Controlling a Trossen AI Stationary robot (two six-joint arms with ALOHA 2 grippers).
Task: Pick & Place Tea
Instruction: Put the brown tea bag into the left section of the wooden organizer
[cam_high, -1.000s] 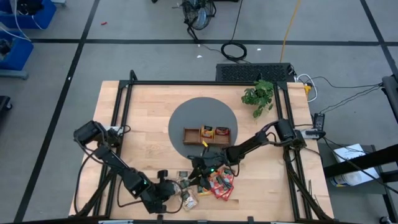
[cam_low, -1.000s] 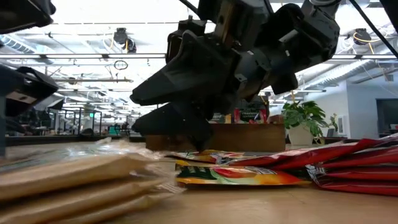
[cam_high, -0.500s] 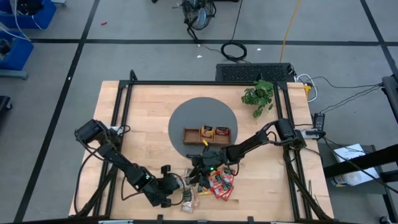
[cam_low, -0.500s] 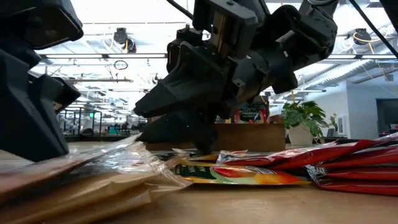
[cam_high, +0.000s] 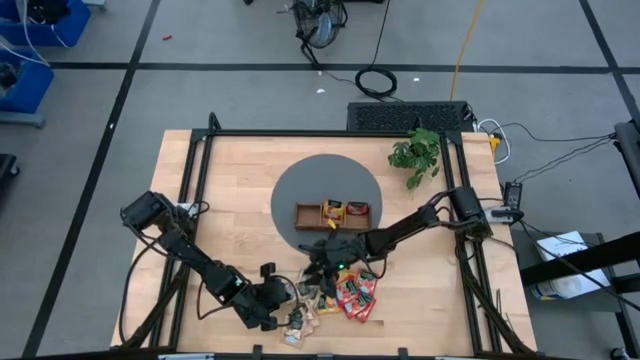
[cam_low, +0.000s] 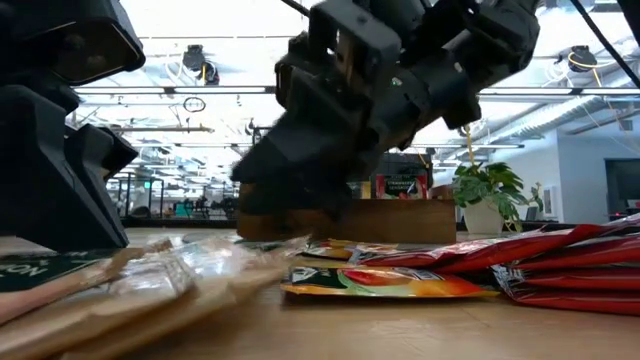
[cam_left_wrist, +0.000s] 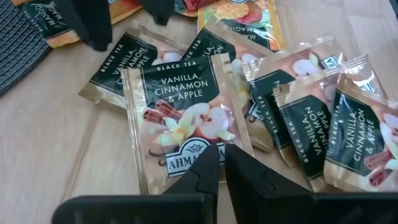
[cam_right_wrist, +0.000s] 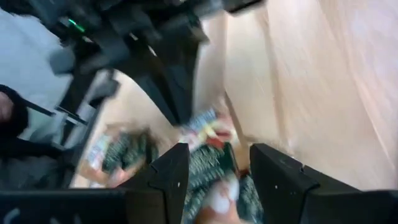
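Found left tool (cam_left_wrist: 221, 163) low at the near edge of the tabletop (cam_high: 230, 180), fingers drawn almost together over the lower margin of one tea (cam_left_wrist: 180, 121) sachet. Judged it closed on nothing. Counted several more sachets of the same dark label fanned beside it, overlapping, flat on the wood.

Located right tool (cam_right_wrist: 214, 168) just beyond, left of the red and orange sachets (cam_high: 352, 295), fingers spread apart and holding nothing.

Noted further sachets already upright in the middle and right compartments of the tray (cam_high: 308, 216), on the grey disc past the pile. Noted plant (cam_high: 415, 152) at the far right, well apart.

Handling, as judged:
- Rated each sachet very light, thin and limp; expected sag from any single grip point.
- Rated the foil glossy and slippery; expected neighbours to slide or drag along where overlapped.
- Considered contents unbreakable, though liable to crease under a hard pinch.
- Recommended hold at a sealed edge or free corner, clear of any overlap, with one finger slid beneath.
- Advised against a flat top-down pinch at the middle: nothing to catch there.
- Advised a slow lift, to shed any sachet clinging underneath.
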